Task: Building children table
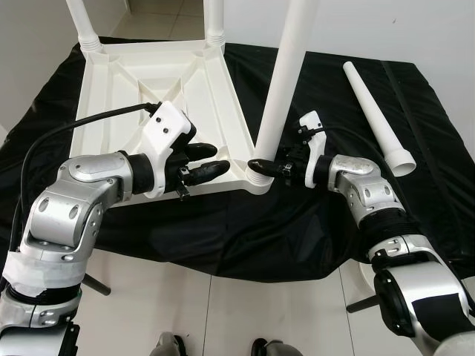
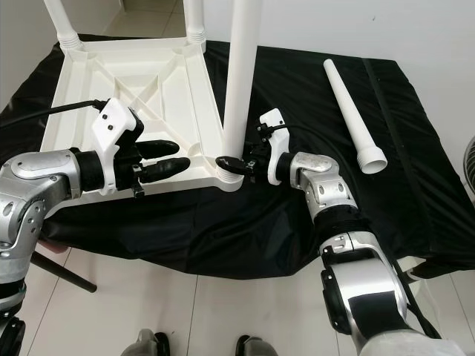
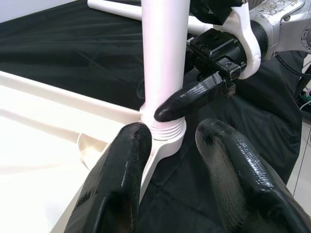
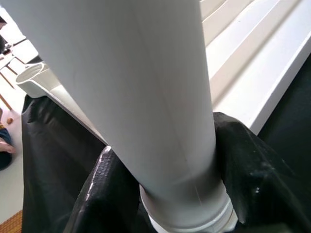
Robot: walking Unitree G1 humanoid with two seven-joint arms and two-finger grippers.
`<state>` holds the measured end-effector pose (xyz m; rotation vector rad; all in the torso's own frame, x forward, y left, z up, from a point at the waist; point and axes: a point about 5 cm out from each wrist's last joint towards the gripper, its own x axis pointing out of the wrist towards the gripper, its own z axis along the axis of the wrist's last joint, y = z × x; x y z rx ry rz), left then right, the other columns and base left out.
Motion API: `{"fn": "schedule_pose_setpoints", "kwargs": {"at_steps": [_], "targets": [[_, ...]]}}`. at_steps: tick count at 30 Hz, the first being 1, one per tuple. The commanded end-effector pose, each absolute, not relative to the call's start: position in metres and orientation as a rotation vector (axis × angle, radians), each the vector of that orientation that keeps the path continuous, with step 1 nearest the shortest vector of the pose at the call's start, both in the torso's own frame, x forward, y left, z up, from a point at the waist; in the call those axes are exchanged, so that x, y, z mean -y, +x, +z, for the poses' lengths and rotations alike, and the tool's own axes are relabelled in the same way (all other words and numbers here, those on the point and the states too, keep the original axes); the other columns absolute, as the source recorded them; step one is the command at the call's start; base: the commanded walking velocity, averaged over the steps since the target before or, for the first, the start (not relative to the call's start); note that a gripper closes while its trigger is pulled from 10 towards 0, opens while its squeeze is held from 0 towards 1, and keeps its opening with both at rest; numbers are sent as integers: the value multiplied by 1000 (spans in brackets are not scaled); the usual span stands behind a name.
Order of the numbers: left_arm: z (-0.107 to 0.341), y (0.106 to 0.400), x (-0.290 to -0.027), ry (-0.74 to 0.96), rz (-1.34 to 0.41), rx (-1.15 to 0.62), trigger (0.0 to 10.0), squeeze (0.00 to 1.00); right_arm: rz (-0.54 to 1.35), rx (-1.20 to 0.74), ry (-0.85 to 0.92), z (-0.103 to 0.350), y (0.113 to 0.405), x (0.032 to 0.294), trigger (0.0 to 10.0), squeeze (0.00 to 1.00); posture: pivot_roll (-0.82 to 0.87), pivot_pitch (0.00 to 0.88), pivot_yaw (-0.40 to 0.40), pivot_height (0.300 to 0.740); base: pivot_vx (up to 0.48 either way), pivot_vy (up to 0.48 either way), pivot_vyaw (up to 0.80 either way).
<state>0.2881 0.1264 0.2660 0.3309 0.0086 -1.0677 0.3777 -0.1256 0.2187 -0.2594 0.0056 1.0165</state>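
Arms: silver metal, rounded jointed segments
Left pincer: two long glossy black fingers, white wrist housing
Right pincer: the same black fingers, white housing
Cable: black, looping to left wrist

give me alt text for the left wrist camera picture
The right gripper clasps the base of an upright white table leg at its threaded collar in the upturned white tabletop. The left gripper is open just short of it, above black cloth.
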Motion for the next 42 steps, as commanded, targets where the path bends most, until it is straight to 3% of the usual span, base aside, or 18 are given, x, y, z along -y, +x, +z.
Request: {"fn": "schedule_pose_setpoints", "kwargs": {"at_steps": [1, 13, 15, 20, 23, 26, 33, 34, 35, 39, 40, 42], "targets": [[269, 290, -128, 337, -989, 17, 10000, 0, 1002, -39, -255, 211, 379, 122, 0, 0, 28, 169, 10, 740, 0, 0, 0], [267, 288, -127, 331, -995, 14, 10000, 0, 618, -56, -148, 195, 383, 122, 0, 0, 22, 171, 1, 740, 0, 0, 0], [266, 287, -125, 328, -1002, 12, 10000, 0, 372, -90, -83, 183, 381, 126, 0, 0, 19, 170, 1, 740, 0, 0, 0], [266, 287, -125, 327, -1005, 11, 10000, 0, 300, -97, -74, 180, 379, 127, 0, 0, 17, 172, 2, 740, 0, 0, 0], [265, 287, -123, 325, -1014, 8, 10000, 0, 46, -136, 28, 162, 369, 122, 0, 0, 14, 170, 5, 740, 0, 0, 0], [264, 287, -123, 325, -1018, 7, 10000, 0, -60, -143, 60, 158, 365, 119, 0, 0, 14, 168, 5, 740, 0, 0, 0], [264, 287, -123, 325, -1017, 7, 10000, 0, -38, -100, 50, 167, 365, 110, 0, 0, 14, 168, 5, 740, 0, 0, 0], [264, 287, -123, 325, -1015, 7, 10000, 0, 16, -51, 29, 175, 364, 104, 10000, 0, 15, 164, 2, 740, 0, 0, 0], [264, 288, -124, 325, -1014, 6, 10000, 0, 100, -9, 18, 182, 363, 98, 10000, 980, 15, 164, 2, 740, 0, 0, 0], [264, 288, -124, 326, -1013, 6, 10000, 0, 195, 39, 19, 191, 360, 90, 10000, 1000, 13, 165, 3, 740, 0, 0, 0], [264, 288, -124, 325, -1013, 6, 10000, 0, 336, 83, 7, 202, 358, 86, 10000, 0, 12, 169, 3, 740, 0, 0, 0], [264, 288, -124, 326, -1013, 7, 10000, 0, 426, 132, -22, 212, 357, 85, 10000, 0, 12, 171, 4, 740, 0, 0, 0]]}}
